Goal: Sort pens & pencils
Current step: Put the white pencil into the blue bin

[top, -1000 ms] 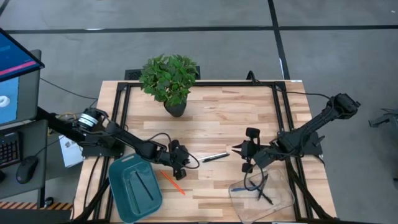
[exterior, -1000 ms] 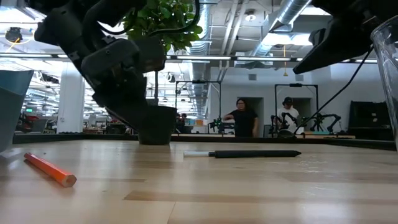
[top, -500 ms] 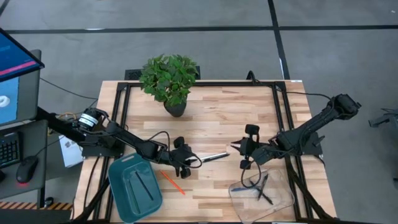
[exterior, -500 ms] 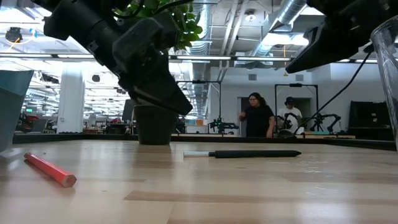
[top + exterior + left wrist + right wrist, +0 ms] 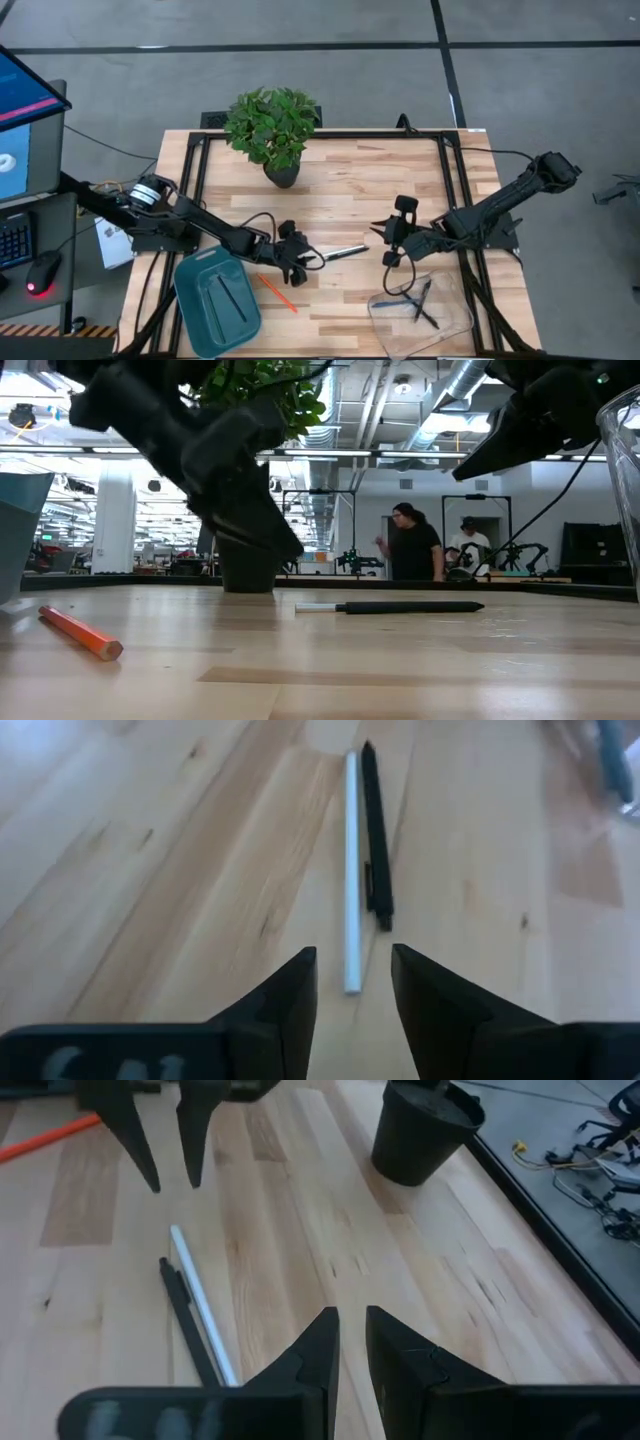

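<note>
Pens at centre: white stick [image 5: 351, 870] and black pen [image 5: 376, 835] lie touching, side by side, on the table [image 5: 340, 190].
Change: left gripper [image 5: 352, 982] has spread, jaws now parted at the white stick's end.
Right gripper [image 5: 352, 1342]: unchanged, narrow gap, empty.
Hard to see: pens in clear tray [image 5: 420, 312].
Orange pencil [image 5: 279, 293]: beside teal tray [image 5: 216, 302].

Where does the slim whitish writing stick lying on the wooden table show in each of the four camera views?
High view: whitish stick at table centre, between the two arms.
Low view: only its pale end shows, left of the black pen.
Left wrist view: straight ahead, beyond the left pincer.
Right wrist view: lower left.
Shared landmark: the black pen lies right beside it in every view.
</note>
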